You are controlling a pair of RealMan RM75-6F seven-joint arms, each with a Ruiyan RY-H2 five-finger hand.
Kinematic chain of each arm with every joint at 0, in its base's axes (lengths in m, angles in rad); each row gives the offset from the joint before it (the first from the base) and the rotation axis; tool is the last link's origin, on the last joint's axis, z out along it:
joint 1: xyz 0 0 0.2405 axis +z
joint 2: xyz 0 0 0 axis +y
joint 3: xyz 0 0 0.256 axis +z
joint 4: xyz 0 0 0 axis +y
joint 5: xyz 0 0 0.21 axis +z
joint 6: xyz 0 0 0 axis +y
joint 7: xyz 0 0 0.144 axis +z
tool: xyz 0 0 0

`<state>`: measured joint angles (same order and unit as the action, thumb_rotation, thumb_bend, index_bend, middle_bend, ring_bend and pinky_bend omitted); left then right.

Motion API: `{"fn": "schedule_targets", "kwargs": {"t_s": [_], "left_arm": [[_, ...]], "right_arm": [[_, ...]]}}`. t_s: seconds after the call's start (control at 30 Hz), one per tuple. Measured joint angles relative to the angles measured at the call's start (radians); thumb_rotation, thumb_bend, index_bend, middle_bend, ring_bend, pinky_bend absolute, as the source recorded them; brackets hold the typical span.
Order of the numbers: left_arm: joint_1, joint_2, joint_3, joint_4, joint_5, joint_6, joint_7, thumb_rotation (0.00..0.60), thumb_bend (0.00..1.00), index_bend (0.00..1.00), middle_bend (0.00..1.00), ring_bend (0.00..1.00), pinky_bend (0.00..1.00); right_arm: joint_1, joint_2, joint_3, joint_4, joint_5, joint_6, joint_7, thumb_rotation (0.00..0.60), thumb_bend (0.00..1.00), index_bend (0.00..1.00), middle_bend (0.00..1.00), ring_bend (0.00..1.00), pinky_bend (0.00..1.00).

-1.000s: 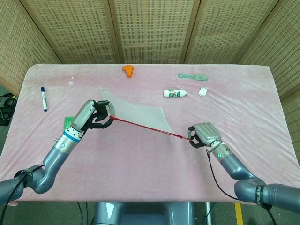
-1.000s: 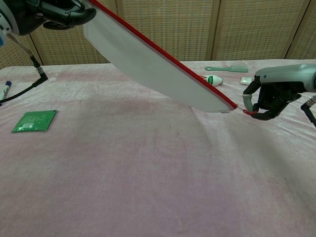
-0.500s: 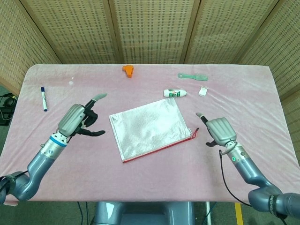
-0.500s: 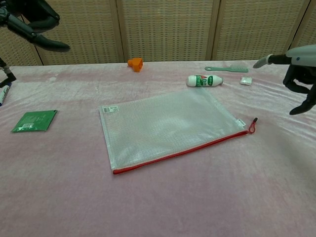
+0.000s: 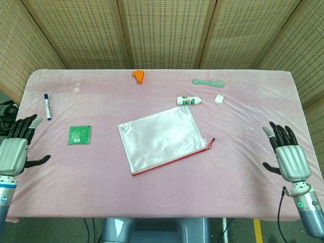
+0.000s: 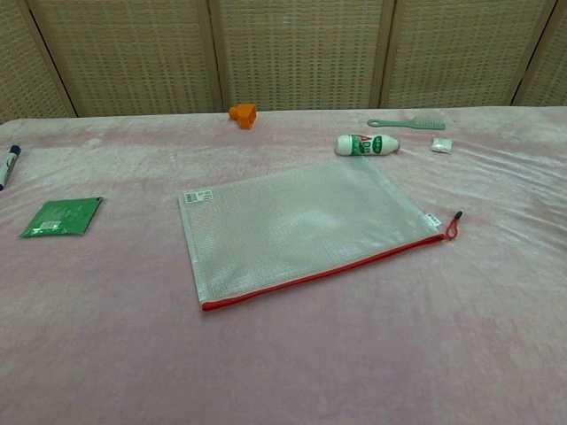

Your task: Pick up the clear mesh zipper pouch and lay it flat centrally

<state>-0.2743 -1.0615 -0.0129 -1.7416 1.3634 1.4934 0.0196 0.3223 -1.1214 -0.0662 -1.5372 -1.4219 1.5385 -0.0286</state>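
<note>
The clear mesh zipper pouch [image 5: 162, 137] [image 6: 301, 226] lies flat on the pink cloth near the middle of the table, its red zipper edge toward the front and the red pull at its right end. My left hand [image 5: 15, 149] hovers at the far left edge, fingers spread, holding nothing. Over at the far right edge my right hand [image 5: 286, 154] is likewise spread and empty. Both hands are well away from the pouch. The chest view shows neither hand.
A green packet [image 5: 79, 134] [image 6: 60, 216] lies left of the pouch and a blue marker [image 5: 46, 106] further left. At the back are an orange piece [image 5: 138, 75], a small white bottle [image 5: 189, 100], a green comb [image 5: 208, 82] and a small white item [image 5: 219, 98].
Both hands let go of the pouch, which dropped flat onto the cloth. The hands then pulled back to the left and right table edges, out of the chest view.
</note>
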Motion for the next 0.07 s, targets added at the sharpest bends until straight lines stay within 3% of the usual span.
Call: {"fn": "schedule_targets", "kwargs": {"t_s": [0.07], "left_arm": [[0.032, 0.004, 0.020, 0.001, 0.019, 0.031, -0.017, 0.600, 0.00, 0.00, 0.00, 0.00, 0.00]], "right_arm": [[-0.030, -0.007, -0.006, 0.017, -0.027, 0.033, 0.015, 0.600, 0.00, 0.00, 0.00, 0.00, 0.00]]}}
